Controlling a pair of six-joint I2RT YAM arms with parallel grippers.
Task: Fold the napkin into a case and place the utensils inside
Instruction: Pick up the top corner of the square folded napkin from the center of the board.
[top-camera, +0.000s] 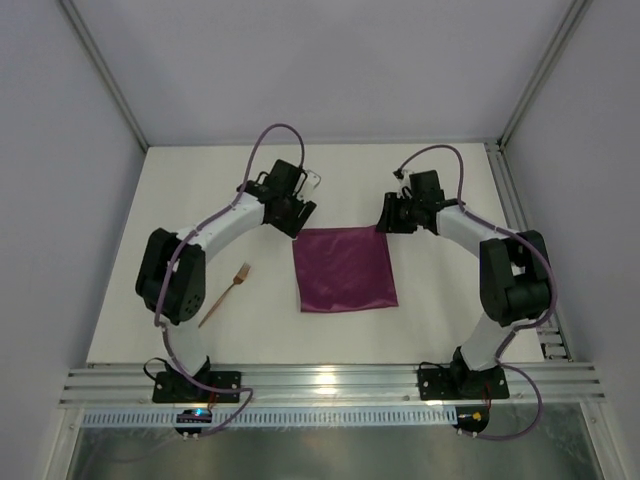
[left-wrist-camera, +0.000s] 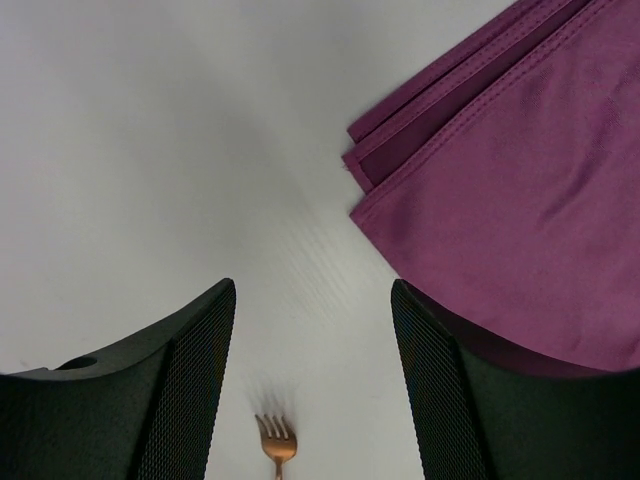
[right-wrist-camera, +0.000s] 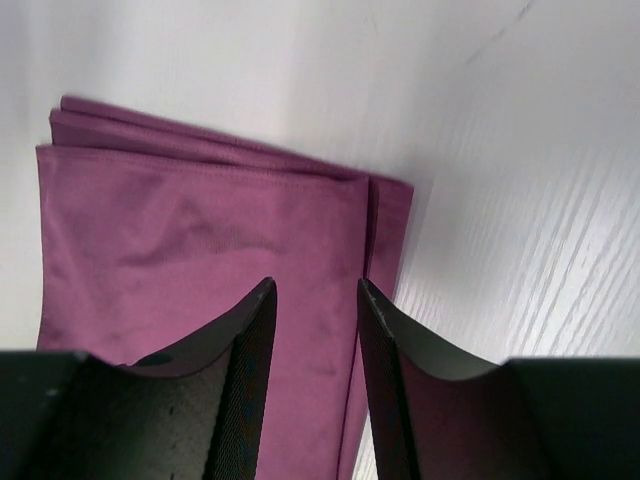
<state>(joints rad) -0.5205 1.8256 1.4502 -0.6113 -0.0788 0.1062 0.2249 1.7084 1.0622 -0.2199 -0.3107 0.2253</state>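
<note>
1. I counted one plum-purple napkin (top-camera: 345, 270), lying flat as a folded, roughly square pad in the middle of the white table (top-camera: 200, 190).
2. At its far corners the wrist views showed stacked hemmed edges, at least three layers.
3. I saw one copper fork (top-camera: 226, 293), bare on the table, left of the napkin and well apart from it, tines pointing away from the arm bases. I could find no other utensil in view.
4. The left gripper (left-wrist-camera: 313, 290) hovered at the napkin's far left corner, fingers spread apart with nothing between them; only bare table and the fork tines showed in the gap.
5. The right gripper (right-wrist-camera: 315, 285) sat over the far right corner, fingers parted by a narrower gap and clamping nothing; the cloth lay flat beneath them.
</note>
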